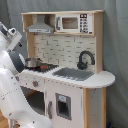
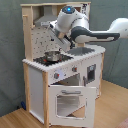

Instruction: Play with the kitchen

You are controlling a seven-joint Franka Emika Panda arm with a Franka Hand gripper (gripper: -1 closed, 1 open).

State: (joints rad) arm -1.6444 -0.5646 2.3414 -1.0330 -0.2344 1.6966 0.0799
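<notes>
The kitchen (image 1: 70, 82) is a toy unit of pale wood and white panels, seen in both exterior views. It has a hood (image 1: 41, 26), a dotted backsplash (image 1: 62, 50), a black faucet (image 1: 85, 59) and a sink (image 1: 75, 74). A small metal pot (image 2: 51, 56) stands on the stovetop (image 2: 47, 61). The oven door (image 2: 70, 100) hangs open toward the front, with knobs (image 2: 57, 75) above it. My gripper (image 2: 63, 42) hovers in front of the kitchen, higher than the pot. In the first exterior view my white arm (image 1: 10, 85) fills the first exterior view's left and the gripper shows at the upper left.
A grey curtain (image 1: 115, 45) hangs behind the kitchen. A windowed cabinet door (image 1: 62, 106) sits shut under the sink. A microwave panel (image 1: 75, 22) is beside the hood. Wooden floor (image 2: 110, 112) lies in front of the unit.
</notes>
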